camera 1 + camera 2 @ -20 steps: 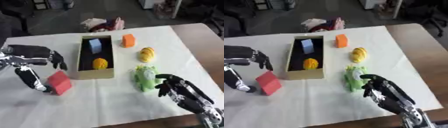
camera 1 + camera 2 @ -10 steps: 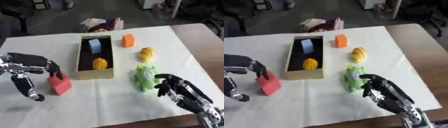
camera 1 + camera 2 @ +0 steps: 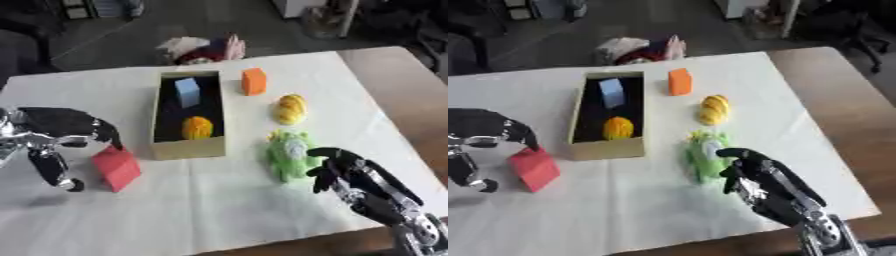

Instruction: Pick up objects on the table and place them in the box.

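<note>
White cloth is covering the table [image 3: 219, 210], with bare brown wood showing along its right side and a dark floor lying beyond. Nearest, right of the box [image 3: 188, 147], the right hand [image 3: 350, 172] is hovering with fingers curled, holding nothing, just beside one green spiky toy [image 3: 287, 155]. Left of the box, the left hand [image 3: 66, 130] is arching over one red block [image 3: 115, 167], fingers bent down and touching its top edge. The tan box is standing open, holding one orange ball [image 3: 198, 127] and one pale blue block [image 3: 187, 92]. Right of the box, one yellow toy [image 3: 290, 109] and one orange block [image 3: 254, 81] are lying. Beyond the box, a pink and white bundle [image 3: 206, 49] is sitting at the table's far edge.
</note>
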Available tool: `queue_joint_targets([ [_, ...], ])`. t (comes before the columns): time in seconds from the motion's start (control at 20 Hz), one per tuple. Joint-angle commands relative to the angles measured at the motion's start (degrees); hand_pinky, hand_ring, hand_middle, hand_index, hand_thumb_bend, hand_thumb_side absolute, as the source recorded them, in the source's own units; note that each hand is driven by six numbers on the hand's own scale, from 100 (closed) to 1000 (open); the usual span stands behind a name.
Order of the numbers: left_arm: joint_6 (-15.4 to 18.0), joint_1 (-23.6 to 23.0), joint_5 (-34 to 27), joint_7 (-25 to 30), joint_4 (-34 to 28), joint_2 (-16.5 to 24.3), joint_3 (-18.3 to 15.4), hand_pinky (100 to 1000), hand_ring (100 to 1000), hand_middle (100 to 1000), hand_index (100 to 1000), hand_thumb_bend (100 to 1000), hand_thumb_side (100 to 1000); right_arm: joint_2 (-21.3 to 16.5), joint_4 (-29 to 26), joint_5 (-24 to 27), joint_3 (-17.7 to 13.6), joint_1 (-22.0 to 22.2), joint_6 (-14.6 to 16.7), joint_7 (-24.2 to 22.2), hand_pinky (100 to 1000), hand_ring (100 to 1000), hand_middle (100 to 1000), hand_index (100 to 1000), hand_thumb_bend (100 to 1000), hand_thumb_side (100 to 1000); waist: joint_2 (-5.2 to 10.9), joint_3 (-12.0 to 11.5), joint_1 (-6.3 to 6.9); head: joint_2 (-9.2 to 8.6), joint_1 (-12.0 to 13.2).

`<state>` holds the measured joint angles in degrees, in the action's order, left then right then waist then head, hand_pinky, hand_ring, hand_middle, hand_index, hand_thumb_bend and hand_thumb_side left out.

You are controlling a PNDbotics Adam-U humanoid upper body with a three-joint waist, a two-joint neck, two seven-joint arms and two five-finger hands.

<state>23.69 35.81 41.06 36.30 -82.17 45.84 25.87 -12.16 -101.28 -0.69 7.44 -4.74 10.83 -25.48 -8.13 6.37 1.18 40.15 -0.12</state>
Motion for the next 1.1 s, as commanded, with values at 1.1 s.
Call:
queue_joint_targets([
  [1.1, 1.7, 3.7, -0.4, -6.7, 5.6, -4.5, -2.7, 756, 652, 634, 739, 477, 100, -0.5, -0.5, 0.2, -0.4, -0.5, 0.2, -0.4, 758, 466, 356, 828, 100, 567, 0.61, 0.1, -0.48, -0.55, -0.7],
])
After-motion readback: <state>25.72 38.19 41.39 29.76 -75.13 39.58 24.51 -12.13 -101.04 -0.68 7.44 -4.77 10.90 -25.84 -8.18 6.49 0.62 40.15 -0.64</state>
